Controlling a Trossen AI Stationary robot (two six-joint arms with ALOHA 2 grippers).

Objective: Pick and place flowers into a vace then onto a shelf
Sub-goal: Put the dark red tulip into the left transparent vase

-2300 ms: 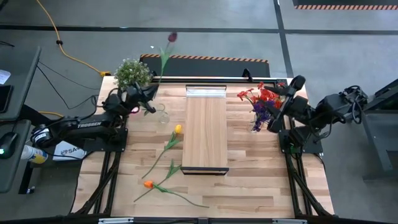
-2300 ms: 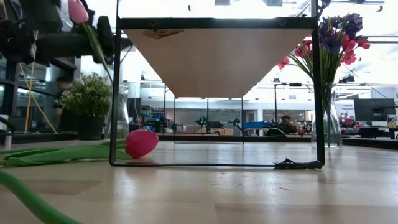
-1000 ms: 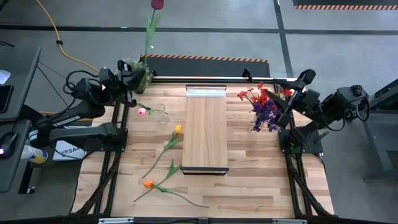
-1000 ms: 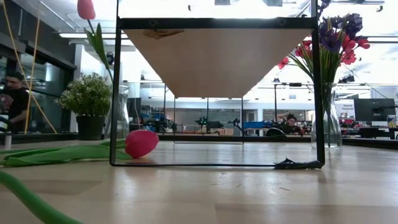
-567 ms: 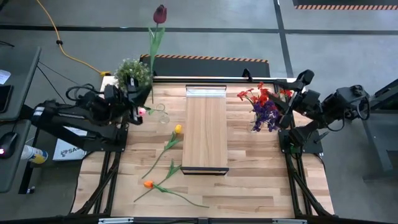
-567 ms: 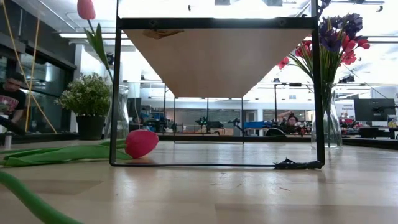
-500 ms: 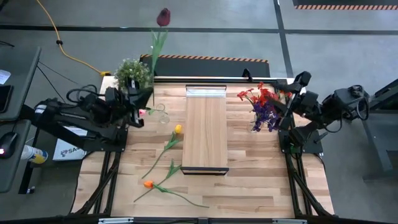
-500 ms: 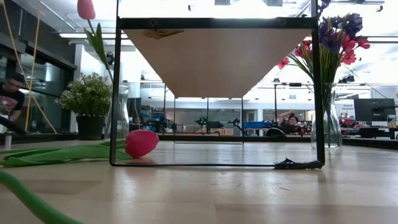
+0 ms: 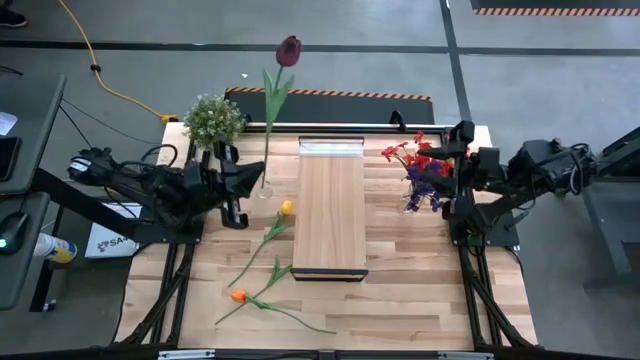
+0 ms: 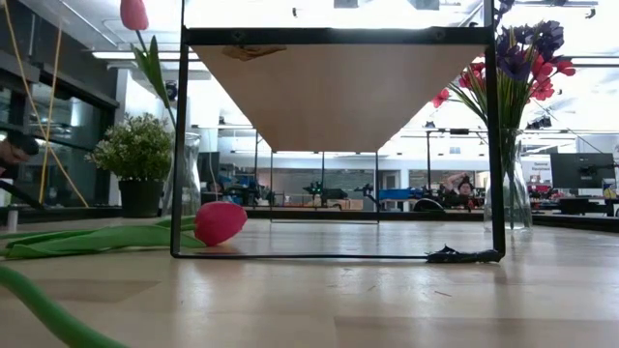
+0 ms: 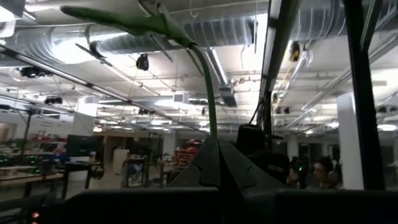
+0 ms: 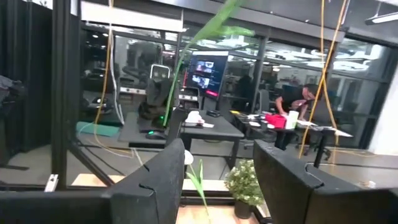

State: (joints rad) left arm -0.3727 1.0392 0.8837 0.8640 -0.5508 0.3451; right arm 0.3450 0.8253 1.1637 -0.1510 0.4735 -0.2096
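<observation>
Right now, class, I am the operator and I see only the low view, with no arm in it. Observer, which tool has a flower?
Observer: The left tool is shut on the stem of the maroon flower, which stands upright.
Operator: And the right tool?
Observer: The right tool is open beside the bouquet, with nothing between its fingers.
Operator: Is anything on top of the shelf?
Observer: No. In the high view, the top of the shelf is bare.
</observation>
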